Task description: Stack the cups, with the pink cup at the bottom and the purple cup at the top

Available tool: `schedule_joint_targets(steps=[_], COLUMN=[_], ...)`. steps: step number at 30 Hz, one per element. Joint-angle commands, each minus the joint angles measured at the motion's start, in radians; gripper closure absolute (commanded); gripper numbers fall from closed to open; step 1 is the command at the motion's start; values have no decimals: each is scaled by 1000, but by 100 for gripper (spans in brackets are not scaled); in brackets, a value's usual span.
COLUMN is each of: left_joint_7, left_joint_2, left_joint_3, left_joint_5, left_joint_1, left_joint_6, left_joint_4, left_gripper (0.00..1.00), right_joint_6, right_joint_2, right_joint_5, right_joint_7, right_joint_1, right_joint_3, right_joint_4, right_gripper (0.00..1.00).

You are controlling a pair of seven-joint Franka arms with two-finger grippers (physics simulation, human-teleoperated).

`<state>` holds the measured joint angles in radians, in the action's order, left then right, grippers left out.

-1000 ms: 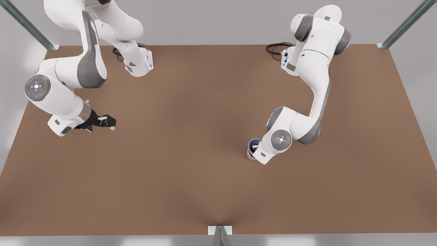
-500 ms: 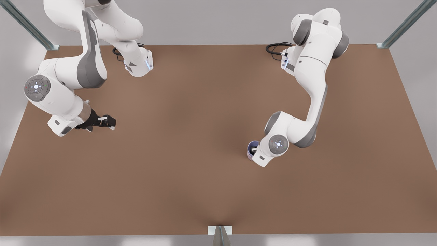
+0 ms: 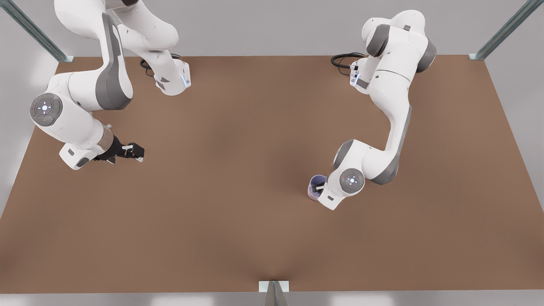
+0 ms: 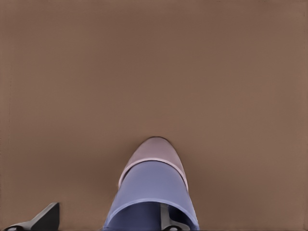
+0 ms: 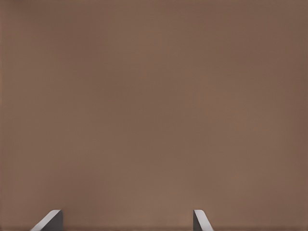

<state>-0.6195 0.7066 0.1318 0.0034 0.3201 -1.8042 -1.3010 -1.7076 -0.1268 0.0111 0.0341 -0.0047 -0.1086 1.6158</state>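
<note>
Toward four o'clock from the middle of the flat brown tabletop [image 3: 238, 238], as the front view lays it out, the two cups stand as one stack. The bluish-lavender tapered purple cup [image 4: 154, 185] sits upright and nested inside the pale dusty pink-mauve tapered pink cup [image 4: 153, 150], whose lower body shows beneath the lavender wall. That is the order the task asks for, pink below and purple above.

The left gripper [image 3: 319, 186] hangs over this stack. One of its dark fingers [image 4: 166, 220] reaches down inside the purple cup's mouth. The other stands outside, clear of the cup's wall, so the jaws are spread and the cup is let go. That straddle suits a rim pinch, one finger inside and one out. By my judgement only a straight lift away remains, kept vertical so the inner finger does not drag the rim.

Out at nine o'clock, the right gripper [image 3: 135, 151] waits over bare table, jaws parted and holding nothing.
</note>
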Motion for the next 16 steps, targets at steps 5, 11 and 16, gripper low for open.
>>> schedule_joint_targets(steps=[5, 11, 16], left_joint_7=[122, 569, 578], left_joint_2=[-81, -407, -427], left_joint_3=[-3, -78, -98], left_joint_5=[6, 41, 33], left_joint_1=[-47, -98, -98], left_joint_6=[130, 402, 410], left_joint_4=[3, -35, -38], left_gripper=[0, 0, 0], right_joint_6=[2, 2, 2], right_joint_2=[-5, -5, -5], right_joint_5=[1, 1, 1], right_joint_7=[-3, -5, -5], right_joint_1=[0, -1, -1], right_joint_3=[0, 0, 0], right_joint_4=[-7, -8, -8], right_gripper=[0, 0, 0])
